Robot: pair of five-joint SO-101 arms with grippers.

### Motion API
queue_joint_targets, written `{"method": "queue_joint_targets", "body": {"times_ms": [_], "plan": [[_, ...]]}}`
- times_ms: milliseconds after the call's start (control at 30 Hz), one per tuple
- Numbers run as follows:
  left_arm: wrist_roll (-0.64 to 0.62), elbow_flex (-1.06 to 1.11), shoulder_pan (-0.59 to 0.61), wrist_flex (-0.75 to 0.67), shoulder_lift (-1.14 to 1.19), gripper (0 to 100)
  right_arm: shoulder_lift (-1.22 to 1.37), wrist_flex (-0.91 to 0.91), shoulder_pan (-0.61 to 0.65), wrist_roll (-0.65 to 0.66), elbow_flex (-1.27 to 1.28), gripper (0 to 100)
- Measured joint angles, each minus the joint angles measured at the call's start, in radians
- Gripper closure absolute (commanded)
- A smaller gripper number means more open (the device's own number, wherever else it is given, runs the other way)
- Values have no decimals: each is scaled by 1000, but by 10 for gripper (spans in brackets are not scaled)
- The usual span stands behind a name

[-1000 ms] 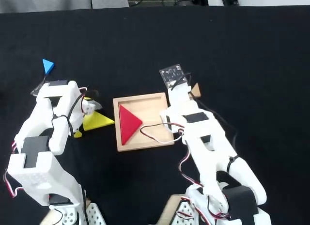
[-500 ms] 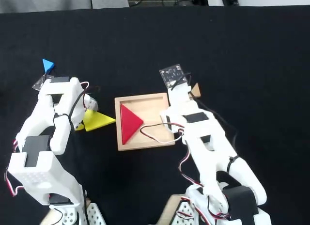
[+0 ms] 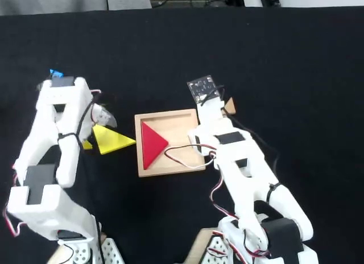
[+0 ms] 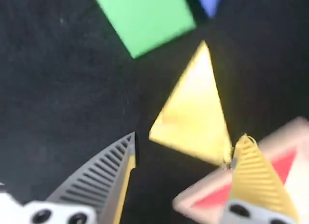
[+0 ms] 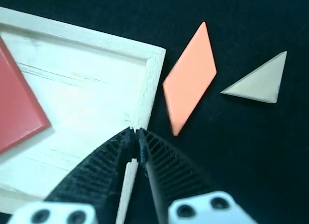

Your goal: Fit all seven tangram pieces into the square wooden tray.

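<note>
Edges likely give the best pinch on the yellow triangle [image 4: 193, 113], seemingly thin, light and stiff, lying just beside the tray [image 5: 149, 84]; the left gripper [image 4: 188, 136] gapes over it, the right gripper [image 5: 135, 132] clenched at the tray's rim.

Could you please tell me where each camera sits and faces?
High view: fixed above, looking down on tray, left arm, right arm.
Left wrist view: on left arm, looking past open jaws at yellow triangle, green square.
Right wrist view: on right arm, looking past shut jaws at orange parallelogram.
Shared: all three show tray and red triangle.
</note>
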State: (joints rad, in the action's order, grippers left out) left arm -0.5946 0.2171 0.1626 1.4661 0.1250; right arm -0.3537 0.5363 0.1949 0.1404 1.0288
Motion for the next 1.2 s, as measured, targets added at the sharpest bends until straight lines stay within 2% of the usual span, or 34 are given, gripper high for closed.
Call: {"method": "queue_joint_targets", "body": {"times_ms": [200,300,433,567,700,833,1200], "plan": [[532,-11,72,51,-100,683,0,0,-20,0,0,987],[637,17,175,54,-172,683,0,0,-20,0,0,987],[744,106,377,46,-327,683,0,0,-20,0,0,987],[804,292,569,-69,-497,683,0,0,-20,0,0,987],[836,572,687,-290,-623,682,0,-3,-20,0,11,987],[838,821,732,-499,-706,682,0,-48,-18,0,46,987],[841,1083,778,-727,-764,682,0,-104,-18,0,66,986]]}}
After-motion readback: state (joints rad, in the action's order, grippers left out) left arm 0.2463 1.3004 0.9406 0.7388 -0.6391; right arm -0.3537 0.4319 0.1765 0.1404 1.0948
